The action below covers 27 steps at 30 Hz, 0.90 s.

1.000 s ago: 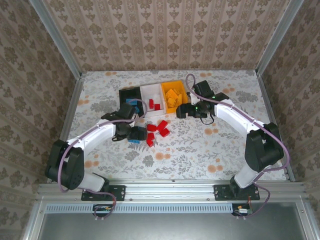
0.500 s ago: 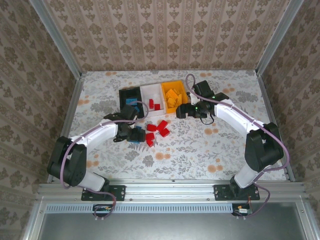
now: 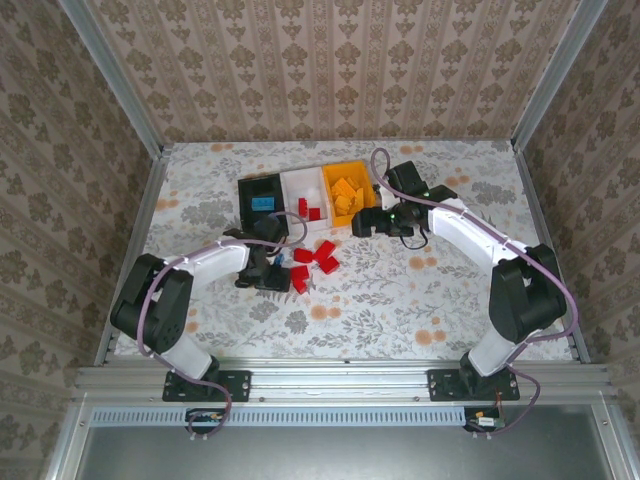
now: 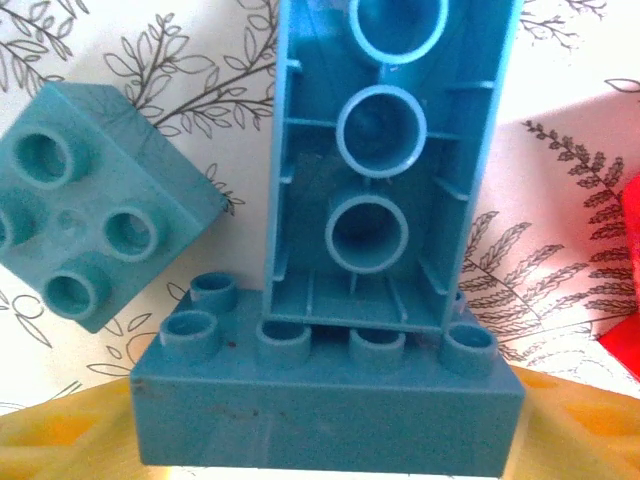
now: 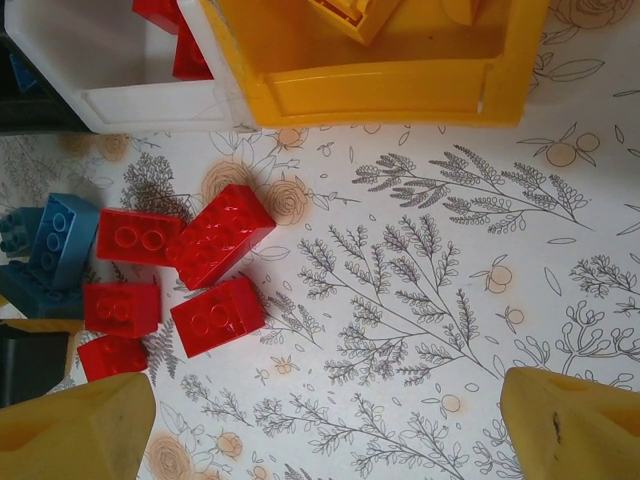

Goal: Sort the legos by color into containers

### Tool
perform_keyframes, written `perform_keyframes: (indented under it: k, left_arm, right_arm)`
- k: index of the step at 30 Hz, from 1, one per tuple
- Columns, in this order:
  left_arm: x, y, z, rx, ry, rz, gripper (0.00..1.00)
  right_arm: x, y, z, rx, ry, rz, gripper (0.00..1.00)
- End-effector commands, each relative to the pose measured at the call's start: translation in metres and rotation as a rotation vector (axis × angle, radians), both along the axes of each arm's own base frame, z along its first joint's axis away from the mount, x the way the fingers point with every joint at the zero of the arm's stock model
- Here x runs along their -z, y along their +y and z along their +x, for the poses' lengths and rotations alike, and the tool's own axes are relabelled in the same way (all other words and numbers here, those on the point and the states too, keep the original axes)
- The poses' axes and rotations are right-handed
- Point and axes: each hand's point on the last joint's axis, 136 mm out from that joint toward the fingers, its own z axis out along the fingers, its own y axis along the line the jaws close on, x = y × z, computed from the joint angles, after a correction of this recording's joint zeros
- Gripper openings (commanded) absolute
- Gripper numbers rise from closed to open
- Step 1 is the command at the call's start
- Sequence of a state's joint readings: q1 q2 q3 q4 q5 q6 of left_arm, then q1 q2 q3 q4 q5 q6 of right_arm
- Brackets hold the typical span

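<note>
My left gripper (image 3: pixel 266 272) is low over a small pile of blue legos (image 3: pixel 278 258). In the left wrist view a long blue brick (image 4: pixel 325 400) fills the gap between its wide-apart yellow fingers (image 4: pixel 60 440). An upturned blue brick (image 4: pixel 385 160) leans on it and a square blue brick (image 4: pixel 90 210) lies to the left. Several red legos (image 5: pixel 205 275) lie beside the pile. Black (image 3: pixel 262 200), white (image 3: pixel 296 184) and orange (image 3: pixel 360 175) containers stand in a row, holding blue, red and orange bricks. My right gripper (image 3: pixel 363 226) hovers open by the orange container (image 5: pixel 380 85), holding nothing.
The floral tabletop (image 5: pixel 450 290) spreads right of the red bricks. Metal rails (image 3: pixel 140 220) and patterned walls close in the table's sides and back.
My left gripper has swung down onto the blue pile. The right arm has not moved.
</note>
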State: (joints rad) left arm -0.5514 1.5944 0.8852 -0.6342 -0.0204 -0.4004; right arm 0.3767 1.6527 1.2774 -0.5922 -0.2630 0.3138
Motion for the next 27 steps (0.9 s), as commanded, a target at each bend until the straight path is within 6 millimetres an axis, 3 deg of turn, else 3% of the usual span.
perform_keyframes:
  k: [1,12,17,23,27]
  left_arm:
    - [-0.004,-0.002,0.008,0.006,-0.019,0.02,0.76]
    - [-0.011,-0.001,0.011,0.016,-0.038,0.026,0.62]
    - [-0.027,0.0,0.008,0.007,-0.063,0.008,0.6]
    - [-0.079,-0.001,0.015,0.002,-0.163,-0.061,0.6]
    - [-0.122,-0.004,0.036,-0.003,-0.244,-0.135,0.6]
  right_arm:
    - [-0.005,0.002,0.004,0.0,0.001,0.015,0.91]
    - [-0.004,0.002,0.004,0.001,0.006,0.013,0.91]
    - [-0.003,0.002,0.004,0.002,0.009,0.013,0.91]
    - [-0.003,0.003,0.004,0.003,0.009,0.015,0.91]
    - [-0.001,0.003,0.004,0.004,0.011,0.018,0.91]
